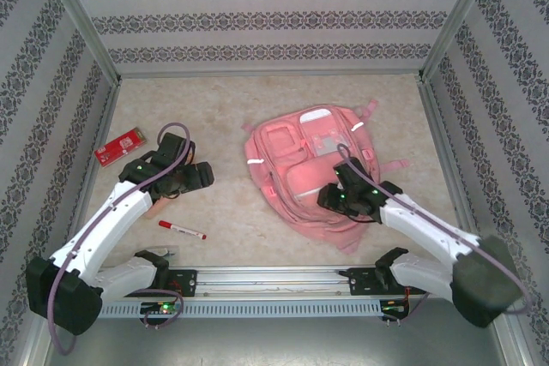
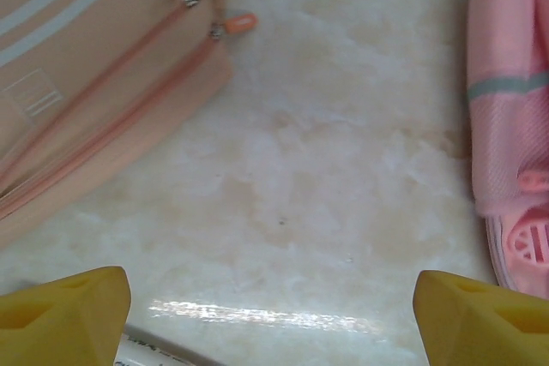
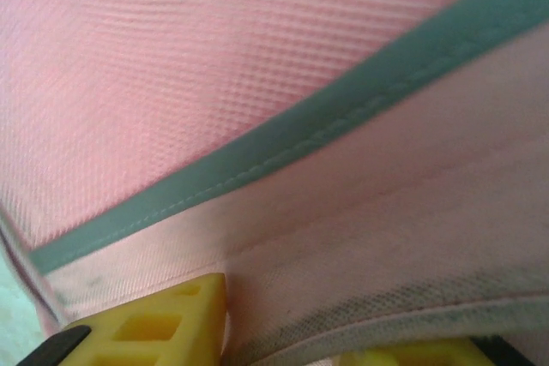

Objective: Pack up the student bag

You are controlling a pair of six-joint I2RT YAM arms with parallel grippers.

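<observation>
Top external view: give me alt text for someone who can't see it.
A pink student bag lies flat on a beige table, the right claw on its near side. To the left lie a red marker and a red card.

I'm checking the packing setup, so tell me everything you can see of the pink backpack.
The backpack is pink woven fabric, lying flat, front up, on the table, right of centre. It shows front pockets, a clear window, pale strips and pink straps. The right arm's jaws sit against its near edge.
</observation>
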